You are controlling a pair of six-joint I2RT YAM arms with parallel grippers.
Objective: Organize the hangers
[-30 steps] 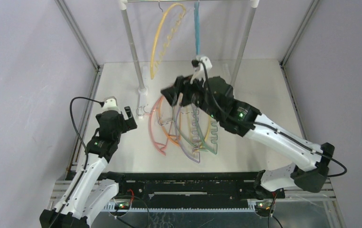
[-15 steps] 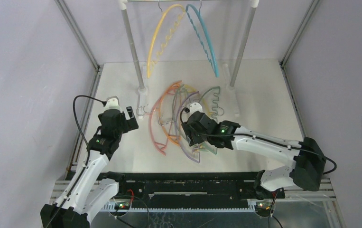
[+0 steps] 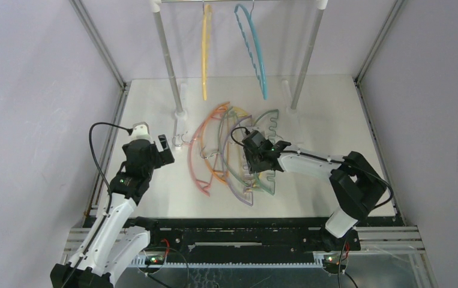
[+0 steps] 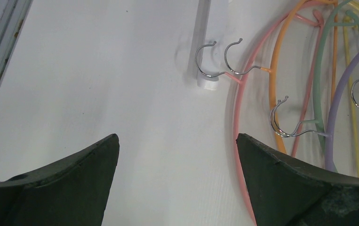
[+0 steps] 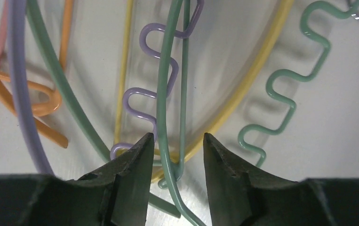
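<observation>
Green hanger [image 5: 164,94] sits between the right gripper [image 5: 176,141] jaws: half-closed, straddling its two thin strands, a gap showing on one side, not clamped yet. Close on green only. Lilac wavy bar [image 5: 145,40] and yellow arc [image 5: 257,70] lie just beside, so keep them out of the pinch. Pile [image 3: 226,159] is interlaced on the table [image 3: 334,108], so I'd lift slow. Green lies flat, long axis far-to-near in the top view, crossing the jaw line. Can't tell which hook is its own. Left gripper [image 4: 177,141] is spread wide, empty, near the metal hooks [image 4: 226,56]. Teal hanger [image 3: 259,54] and another yellow one hang on the rail [image 3: 167,54]
</observation>
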